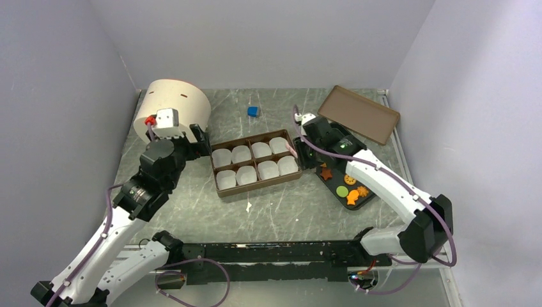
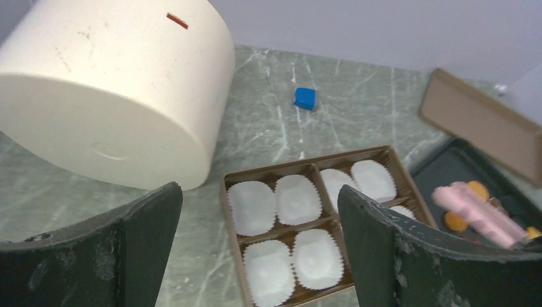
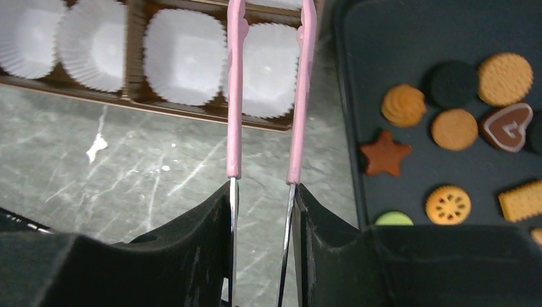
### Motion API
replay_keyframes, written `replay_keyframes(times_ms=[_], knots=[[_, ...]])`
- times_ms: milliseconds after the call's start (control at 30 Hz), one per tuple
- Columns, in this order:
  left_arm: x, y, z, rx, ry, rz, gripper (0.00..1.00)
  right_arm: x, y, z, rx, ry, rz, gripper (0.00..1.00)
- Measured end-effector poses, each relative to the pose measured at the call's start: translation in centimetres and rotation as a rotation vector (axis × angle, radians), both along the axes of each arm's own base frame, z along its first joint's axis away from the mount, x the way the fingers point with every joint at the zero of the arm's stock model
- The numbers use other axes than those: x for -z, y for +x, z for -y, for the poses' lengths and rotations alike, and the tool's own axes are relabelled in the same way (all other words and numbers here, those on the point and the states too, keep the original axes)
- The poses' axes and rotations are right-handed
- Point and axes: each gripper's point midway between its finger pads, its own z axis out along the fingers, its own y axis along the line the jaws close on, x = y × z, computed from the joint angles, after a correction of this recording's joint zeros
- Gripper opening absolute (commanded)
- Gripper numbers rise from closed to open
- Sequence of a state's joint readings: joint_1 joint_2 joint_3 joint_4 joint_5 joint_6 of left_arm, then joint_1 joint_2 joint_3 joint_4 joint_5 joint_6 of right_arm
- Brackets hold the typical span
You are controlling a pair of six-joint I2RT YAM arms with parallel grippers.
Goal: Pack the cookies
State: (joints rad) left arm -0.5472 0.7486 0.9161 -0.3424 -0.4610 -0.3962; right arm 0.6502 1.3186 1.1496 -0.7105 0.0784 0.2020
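Right tool (image 3: 263,192) clamps pink tongs (image 3: 234,96); cookies (image 3: 450,128) right, seemingly untouched.

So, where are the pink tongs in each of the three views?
Top external: pink tongs right of centre, at the brown box's right end.
Left wrist: tongs at the far right, against the dark tray.
Right wrist: tongs in the centre, sticking out of the right gripper.
Shared landmark: the brown box of white cups.
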Motion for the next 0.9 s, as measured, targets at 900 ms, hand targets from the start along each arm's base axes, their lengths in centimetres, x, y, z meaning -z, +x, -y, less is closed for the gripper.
replay_keyframes(times_ms=[900], knots=[[3.1, -0.5, -0.2, 0.093, 0.211, 0.004, 0.96, 7.9, 0.4, 11.1, 0.375, -0.147, -0.282, 0.43]])
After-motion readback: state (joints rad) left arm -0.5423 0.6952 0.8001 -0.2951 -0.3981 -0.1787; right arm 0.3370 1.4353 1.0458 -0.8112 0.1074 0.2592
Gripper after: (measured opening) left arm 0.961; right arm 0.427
